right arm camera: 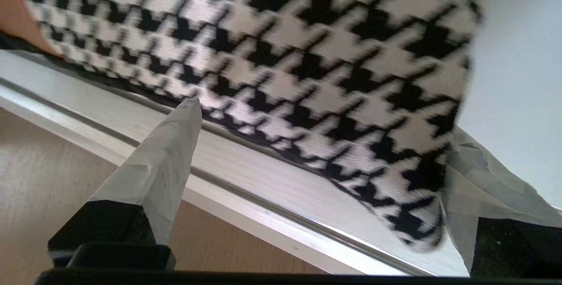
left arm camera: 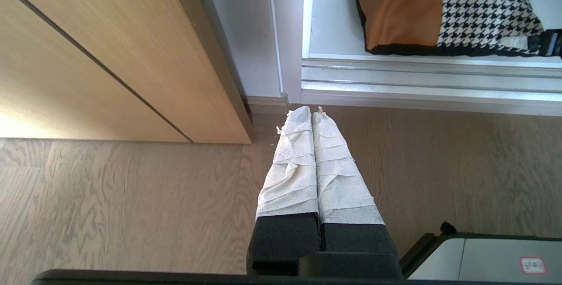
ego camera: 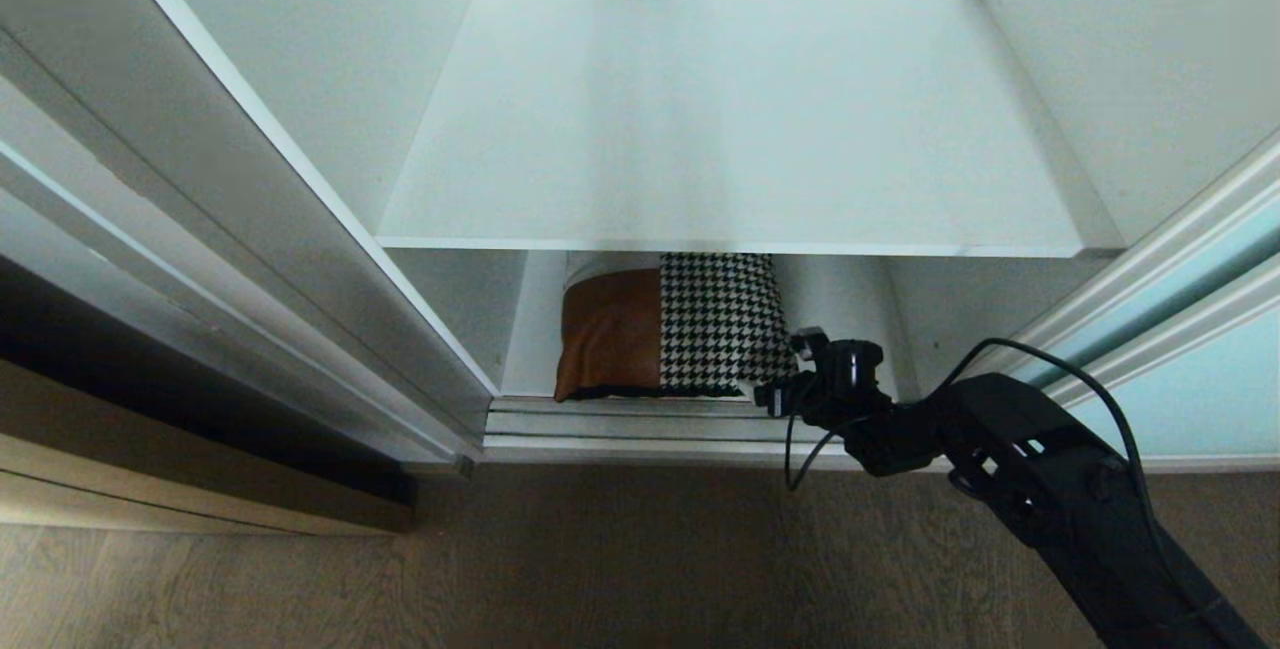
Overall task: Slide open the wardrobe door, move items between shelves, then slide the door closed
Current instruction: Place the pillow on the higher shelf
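The cushion [ego camera: 668, 326] lies on the wardrobe's bottom shelf [ego camera: 850, 314], under the upper shelf [ego camera: 730, 129], near the front track. The right gripper [ego camera: 770, 391] is spread wide at the cushion's near right houndstooth corner, straddling it, holding nothing.

Upper shelf [ego camera: 730, 119] hid cushion's [ego camera: 665, 334] rear part. Right claw [right arm camera: 316, 162] w/ one finger [right arm camera: 478, 179] partly behind cushion's corner; contact there couldn't be told.
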